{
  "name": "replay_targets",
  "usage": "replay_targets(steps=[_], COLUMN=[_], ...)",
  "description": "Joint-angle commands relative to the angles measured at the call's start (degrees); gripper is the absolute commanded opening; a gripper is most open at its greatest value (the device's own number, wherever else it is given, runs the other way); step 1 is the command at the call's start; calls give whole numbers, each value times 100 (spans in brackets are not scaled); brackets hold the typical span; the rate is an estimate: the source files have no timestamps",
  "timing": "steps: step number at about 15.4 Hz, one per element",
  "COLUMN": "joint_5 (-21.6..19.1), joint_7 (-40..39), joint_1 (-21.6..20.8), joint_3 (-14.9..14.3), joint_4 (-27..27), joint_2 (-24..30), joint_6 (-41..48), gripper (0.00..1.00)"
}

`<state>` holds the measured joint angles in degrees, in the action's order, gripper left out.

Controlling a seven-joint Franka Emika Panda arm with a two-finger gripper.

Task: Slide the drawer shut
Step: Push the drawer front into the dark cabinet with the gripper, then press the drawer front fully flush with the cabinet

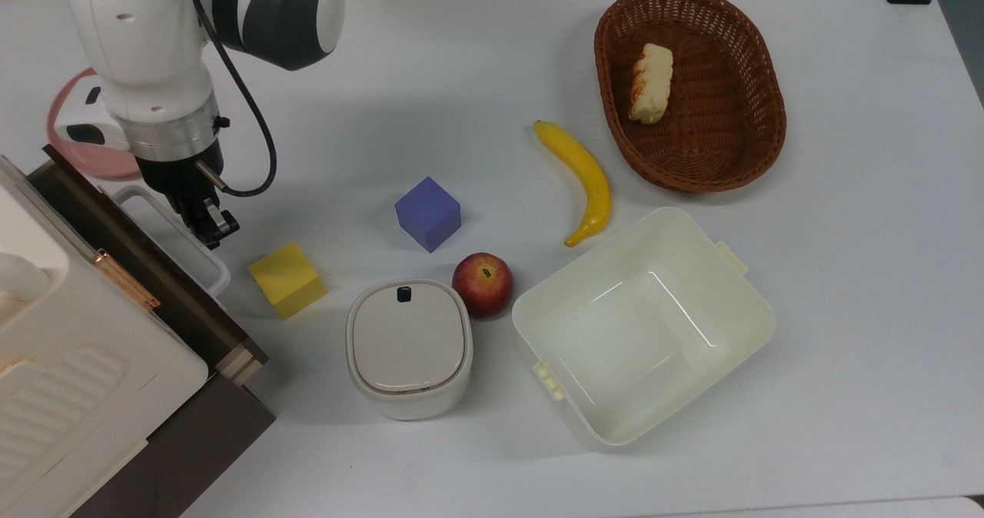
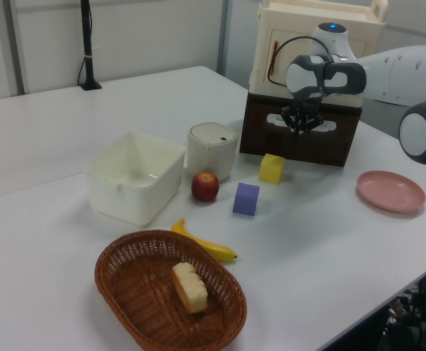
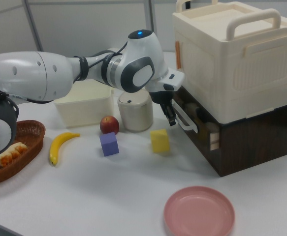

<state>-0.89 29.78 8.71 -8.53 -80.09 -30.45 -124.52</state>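
Observation:
The drawer (image 1: 181, 299) sticks out a short way from the dark cabinet under a cream box at the top view's left. Its dark brown front carries a white loop handle (image 1: 217, 270). My gripper (image 1: 206, 222) points down at that handle, fingers shut and tips against its outer bar. In the left view the gripper (image 2: 300, 126) hangs in front of the drawer front (image 2: 322, 146). In the right view the gripper (image 3: 172, 119) touches the upper end of the handle (image 3: 187, 120) on the drawer (image 3: 202, 132).
A yellow cube (image 1: 287, 280) lies just right of the drawer, with a purple cube (image 1: 428, 213), an apple (image 1: 482, 284) and a lidded container (image 1: 407, 345) beyond. Further right are a cream tub (image 1: 642, 326), a banana (image 1: 582, 176) and a basket (image 1: 761, 141). A pink plate (image 1: 69, 130) lies behind the arm.

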Motion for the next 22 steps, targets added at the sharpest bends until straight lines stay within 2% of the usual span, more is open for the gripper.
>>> replay_targets(steps=[1, 5, 22], joint_5=[-105, -236, -245], joint_7=[46, 46, 203], joint_1=[-10, 7, 69], joint_3=[-62, -70, -70], joint_4=[134, 126, 134], joint_2=[-84, -92, -137], joint_6=[-134, -414, -810], gripper=[0, 0, 0])
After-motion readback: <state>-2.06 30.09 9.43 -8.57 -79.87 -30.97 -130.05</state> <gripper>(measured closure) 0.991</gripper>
